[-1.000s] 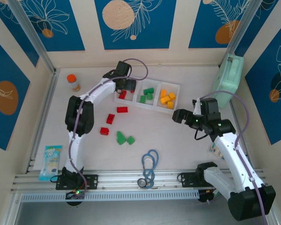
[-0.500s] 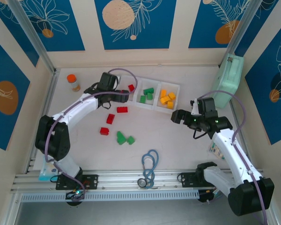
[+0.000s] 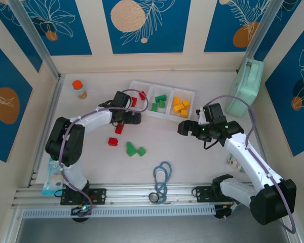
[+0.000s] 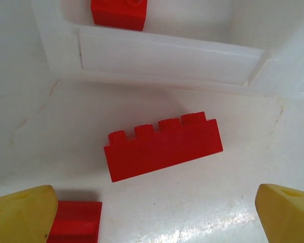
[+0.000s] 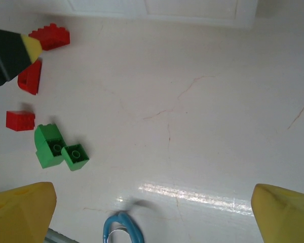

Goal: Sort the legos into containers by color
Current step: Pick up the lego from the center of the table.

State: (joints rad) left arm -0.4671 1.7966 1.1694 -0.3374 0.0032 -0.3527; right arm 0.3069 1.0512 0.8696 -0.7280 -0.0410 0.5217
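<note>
My left gripper [image 3: 135, 118] hovers open just in front of the white tray [image 3: 188, 92]. In the left wrist view a long red lego [image 4: 163, 146] lies flat on the table between and ahead of its yellow fingertips [image 4: 21, 214], untouched. The tray's left compartment holds red legos [image 3: 134, 101], the middle one green legos [image 3: 159, 101], the right one yellow legos [image 3: 181, 106]. Loose red legos [image 3: 119, 128] and green legos [image 3: 131, 148] lie on the table. My right gripper [image 3: 185, 126] is open and empty above bare table [image 5: 152, 212].
An orange-capped bottle [image 3: 79, 89] stands at the back left. A mint-green case [image 3: 245, 86] leans at the right wall. A blue looped stethoscope [image 3: 163, 179] lies near the front rail, and a packet [image 3: 55, 174] lies at the front left.
The left gripper has drawn back from the tray's left compartment to above the long red lego on the table. The right gripper has shifted a little to the left.
</note>
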